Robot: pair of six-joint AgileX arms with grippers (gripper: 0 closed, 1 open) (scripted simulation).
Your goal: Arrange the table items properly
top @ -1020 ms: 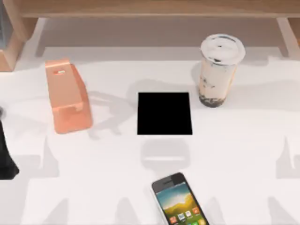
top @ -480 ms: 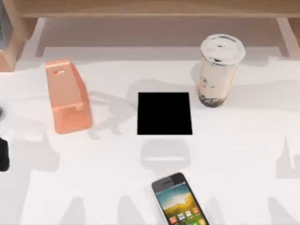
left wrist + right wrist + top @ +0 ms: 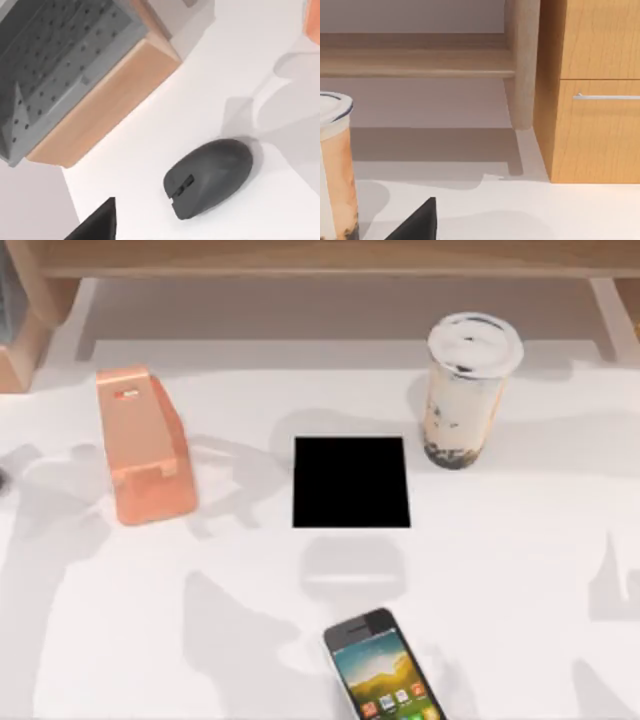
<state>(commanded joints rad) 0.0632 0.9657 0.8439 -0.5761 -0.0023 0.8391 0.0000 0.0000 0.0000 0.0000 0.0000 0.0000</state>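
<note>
Tabletop (image 3: pixel 520 570): white, crossed by soft grey shadows.
Far edge: light wooden shelf (image 3: pixel 330 258).
Right: wooden drawer cabinet (image 3: pixel 595 100), metal handle (image 3: pixel 606 96).

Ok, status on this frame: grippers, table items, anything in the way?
Left gripper over the mouse, nothing held. Phone flat at the near edge, milk-tea cup upright at the back right. Nothing blocking the mouse.

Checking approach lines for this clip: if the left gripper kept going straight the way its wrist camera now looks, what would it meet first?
Most likely the grey computer mouse, which lies on the white table near the middle of the left wrist view with nothing in front of it. Depth is unclear, so it might touch bare table beside the mouse instead.
</note>
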